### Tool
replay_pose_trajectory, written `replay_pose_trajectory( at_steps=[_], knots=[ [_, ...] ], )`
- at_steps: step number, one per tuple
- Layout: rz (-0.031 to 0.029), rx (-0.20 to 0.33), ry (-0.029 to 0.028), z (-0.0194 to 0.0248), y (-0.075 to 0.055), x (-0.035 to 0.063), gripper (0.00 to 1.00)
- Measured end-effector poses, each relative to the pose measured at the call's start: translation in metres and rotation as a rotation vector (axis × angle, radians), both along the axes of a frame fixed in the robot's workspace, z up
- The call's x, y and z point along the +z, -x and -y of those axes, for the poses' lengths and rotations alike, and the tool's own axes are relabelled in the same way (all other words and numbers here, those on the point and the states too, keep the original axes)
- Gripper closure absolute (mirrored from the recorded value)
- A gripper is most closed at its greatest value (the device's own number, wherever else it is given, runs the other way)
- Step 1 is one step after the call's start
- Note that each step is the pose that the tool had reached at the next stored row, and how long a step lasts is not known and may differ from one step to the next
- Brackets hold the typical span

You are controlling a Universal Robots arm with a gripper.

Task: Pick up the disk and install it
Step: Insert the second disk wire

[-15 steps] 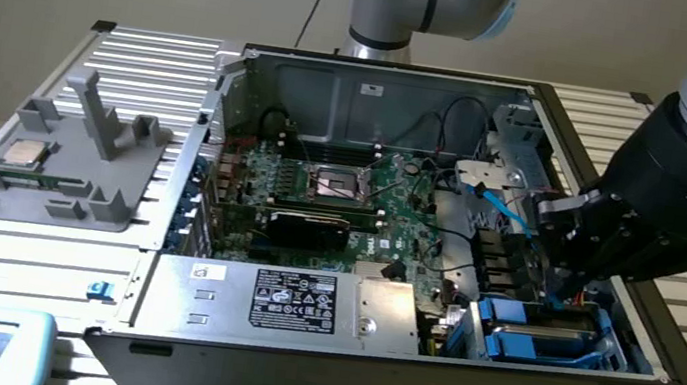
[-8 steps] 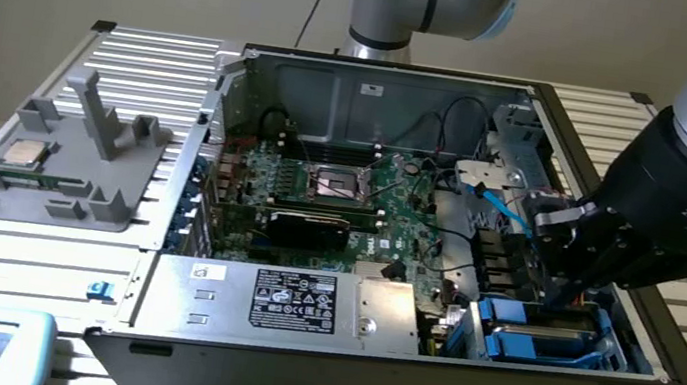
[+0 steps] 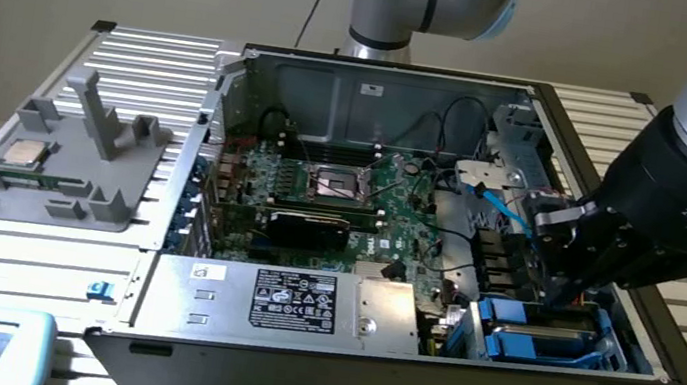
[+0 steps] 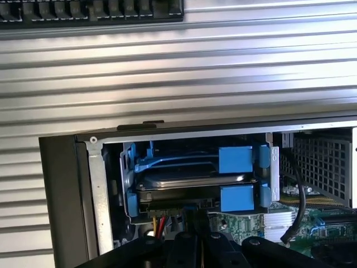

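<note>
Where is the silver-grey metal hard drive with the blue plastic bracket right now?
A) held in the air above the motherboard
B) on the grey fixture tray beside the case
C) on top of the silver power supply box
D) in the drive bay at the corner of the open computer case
D: the silver-grey metal hard drive with the blue plastic bracket sits inside the drive bay of the open computer case, with the gripper right over that corner.

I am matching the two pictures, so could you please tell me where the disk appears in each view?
Exterior view: the disk lies in the blue bay at the case's near corner on the exterior view's right, under the gripper.
Wrist view: the disk sits between blue bracket tabs.
Shared landmark: the blue bracket.
</note>
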State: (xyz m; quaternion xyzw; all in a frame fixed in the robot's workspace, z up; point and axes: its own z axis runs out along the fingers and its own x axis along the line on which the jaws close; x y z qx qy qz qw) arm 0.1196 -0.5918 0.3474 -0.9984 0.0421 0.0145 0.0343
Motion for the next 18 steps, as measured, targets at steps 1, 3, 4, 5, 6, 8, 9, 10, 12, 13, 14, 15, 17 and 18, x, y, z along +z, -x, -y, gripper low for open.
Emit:
replay_pose_trajectory(
  at_steps=[1,3,4,5,6,8,9,10,12,13,14,15,17,18],
  knots=[
    [0.0,0.0,0.0003,0.0,0.0,0.0011,0.89],
    [0.0006,0.001,0.0007,0.0,0.0,0.0017,0.89],
    [0.0007,0.001,0.0009,0.0,0.0,0.0018,0.89],
    [0.0008,0.001,0.001,0.0,0.0,0.0018,0.89],
    [0.0008,0.002,0.0012,0.0001,0.0,0.0018,0.89],
    [0.0008,0.004,0.0014,0.0011,0.0003,0.0016,0.89],
    [0.0008,0.005,0.0014,0.002,0.0004,0.0014,0.89],
    [0.0008,0.006,0.0013,0.0029,0.0005,0.001,0.89],
    [0.0008,0.007,0.0012,0.0032,0.0006,0.0004,0.89],
    [0.0009,0.009,0.0014,0.0032,0.0006,0.0001,0.89],
    [0.0009,0.011,0.0012,0.0032,0.0006,-0.0003,0.89],
    [0.001,0.012,0.0008,0.0032,0.0006,-0.001,0.89],
    [0.001,0.014,0.0008,0.0032,0.0006,-0.0031,0.89],
    [0.001,0.015,0.0008,0.0032,0.0006,-0.0042,0.89]
  ],
)
